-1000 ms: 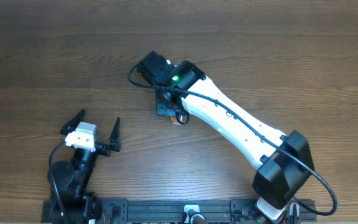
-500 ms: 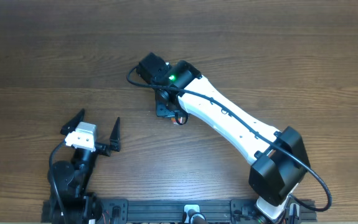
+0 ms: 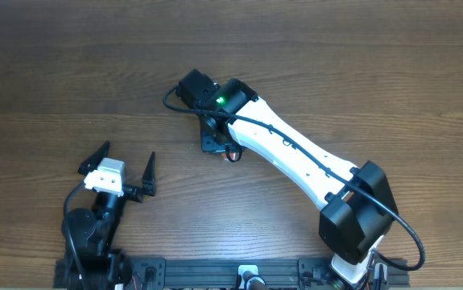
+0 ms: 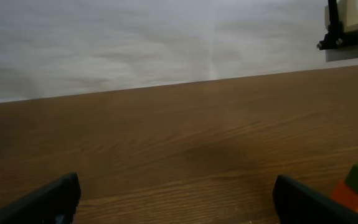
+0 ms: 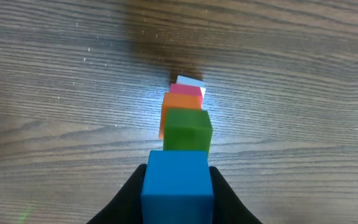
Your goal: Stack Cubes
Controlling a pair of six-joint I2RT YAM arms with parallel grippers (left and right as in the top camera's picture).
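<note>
I am keeping the blue cube (image 5: 177, 180) pinched in the right gripper (image 5: 177, 185) over the green cube (image 5: 187, 129) topping the stack (image 5: 181, 102) at mid-table (image 3: 376, 80). Over the last second the arm is barely shifting, so I judge placement is nearing. The left gripper (image 3: 126, 153) is idling near its base, fingers spread.

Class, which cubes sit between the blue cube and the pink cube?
The green cube, next to the blue cube, then the orange cube, seen in the right wrist view.
</note>
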